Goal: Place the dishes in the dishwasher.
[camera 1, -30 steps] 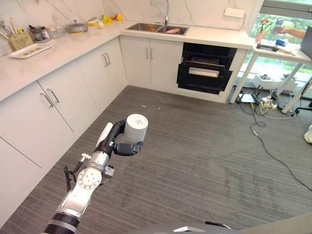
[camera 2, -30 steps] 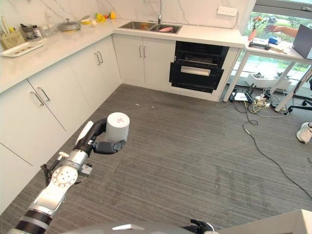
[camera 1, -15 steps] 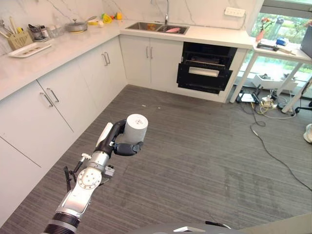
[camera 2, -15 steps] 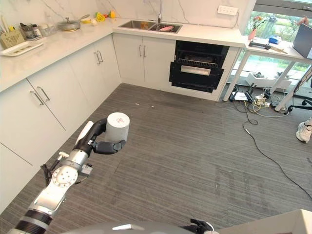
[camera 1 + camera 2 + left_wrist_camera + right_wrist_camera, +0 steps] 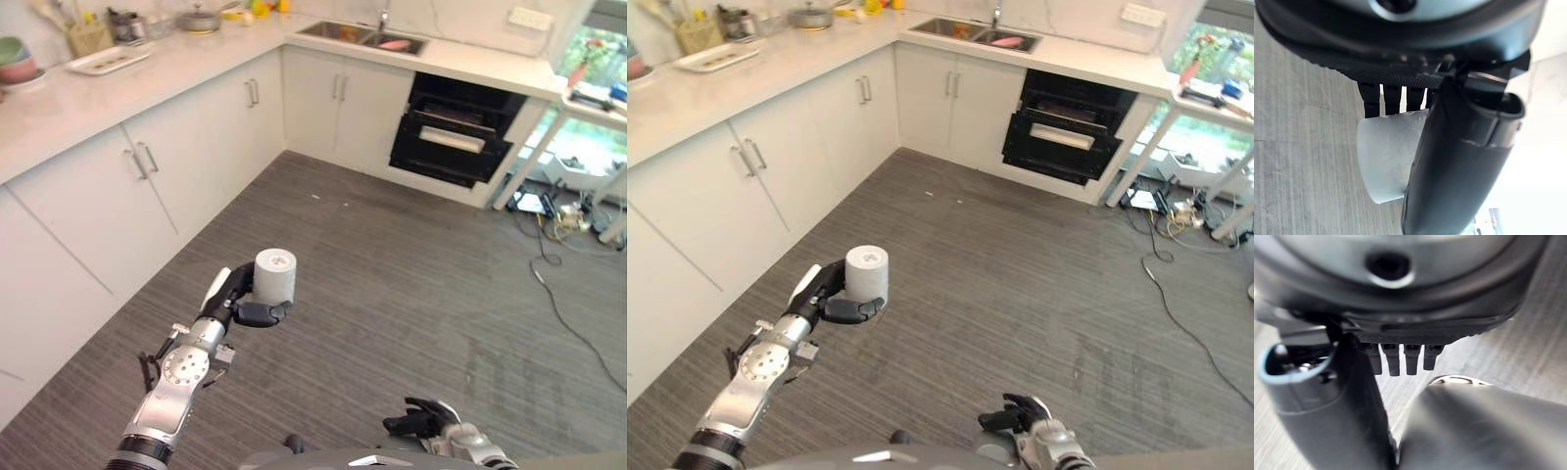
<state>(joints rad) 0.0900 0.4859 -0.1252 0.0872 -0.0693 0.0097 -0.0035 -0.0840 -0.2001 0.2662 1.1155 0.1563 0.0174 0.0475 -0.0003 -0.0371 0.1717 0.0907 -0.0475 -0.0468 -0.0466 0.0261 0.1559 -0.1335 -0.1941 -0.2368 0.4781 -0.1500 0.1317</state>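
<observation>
White cup (image 5: 275, 276) being gripped by left hand (image 5: 238, 302) fingers above floor (image 5: 392, 294); right hand (image 5: 423, 421) fingers being kept relaxed, empty.

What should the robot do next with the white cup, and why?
Probably carry the cup on toward the dishwasher. The left hand is curled round the cup, holding it upside down over the bare floor, and the dishwasher stands open across the room under the counter beside the sink. The right hand hangs low with nothing in it.
</observation>
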